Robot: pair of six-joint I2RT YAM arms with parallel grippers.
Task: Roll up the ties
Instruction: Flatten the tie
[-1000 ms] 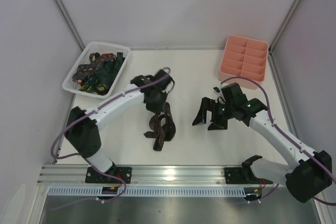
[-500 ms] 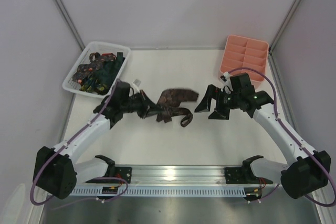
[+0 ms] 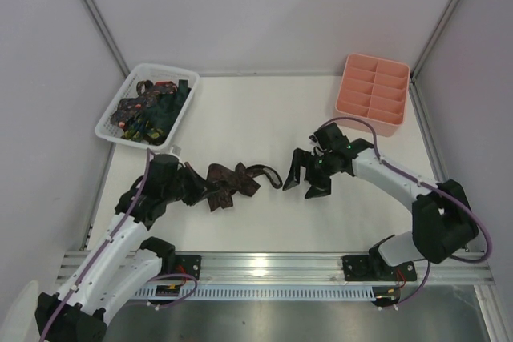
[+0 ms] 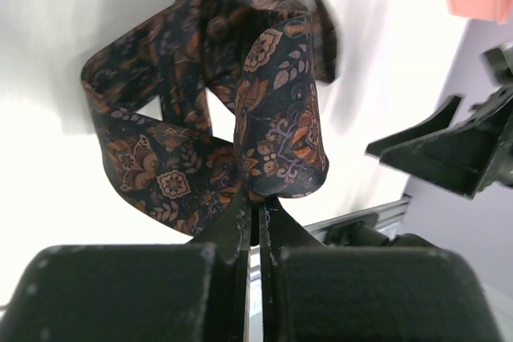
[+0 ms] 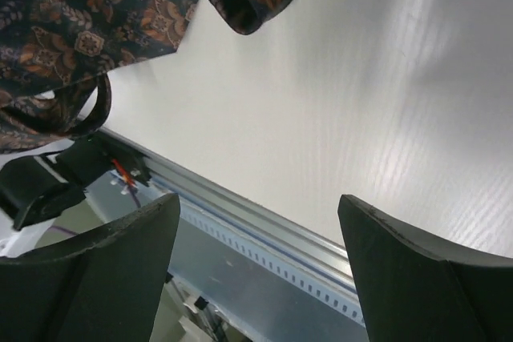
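Note:
A brown patterned tie [image 3: 228,184] lies bunched in loops on the white table, left of centre. My left gripper [image 3: 198,187] is shut on one fold of it; the left wrist view shows the fingers pinched on the tie [image 4: 272,118] at its lower edge. One end of the tie [image 3: 263,172] curls toward my right gripper [image 3: 304,180], which is open and empty just to the right of it. In the right wrist view the tie [image 5: 96,14] sits at the top left, beyond the spread fingers. More ties [image 3: 148,110], dark green with coloured marks, fill the white basket.
The white lattice basket [image 3: 112,114] stands at the back left. The pink compartment tray [image 3: 373,94] stands at the back right. The metal rail [image 3: 264,266] runs along the near table edge. White walls close in the back and sides.
My left arm has pulled back toward the near left, dragging the brown tie with it. My right gripper has moved left and nearer, following the tie's free end, and stays open.

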